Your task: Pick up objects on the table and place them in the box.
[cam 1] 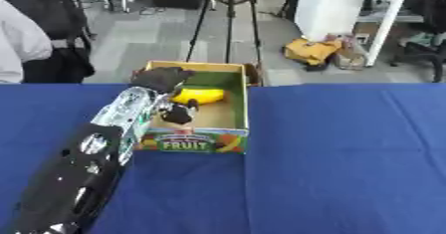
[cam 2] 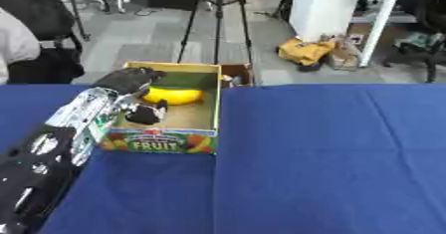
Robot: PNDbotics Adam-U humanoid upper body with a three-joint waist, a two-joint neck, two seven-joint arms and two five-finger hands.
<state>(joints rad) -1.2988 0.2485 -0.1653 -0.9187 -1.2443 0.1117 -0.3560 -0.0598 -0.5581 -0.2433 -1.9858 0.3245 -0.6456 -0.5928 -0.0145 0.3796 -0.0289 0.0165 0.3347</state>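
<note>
A cardboard box [cam 1: 235,109] with "FRUIT" printed on its front stands on the blue table [cam 1: 348,153], near the far edge. A yellow fruit [cam 1: 200,96], shaped like a banana, is inside it toward the back. My left arm reaches from the lower left over the box's left wall. My left hand [cam 1: 163,78] is inside the box, with dark fingers over the far side of the fruit and the thumb [cam 1: 180,112] on its near side, curled round it. The fruit rests on the box floor. My right hand shows in no view.
Blue cloth covers the table to the right of and in front of the box. Beyond the far edge are a tripod [cam 1: 228,19], a white pillar [cam 1: 331,6], a yellow bag [cam 1: 310,50] on the floor, and a seated person's sleeve [cam 1: 17,39] at far left.
</note>
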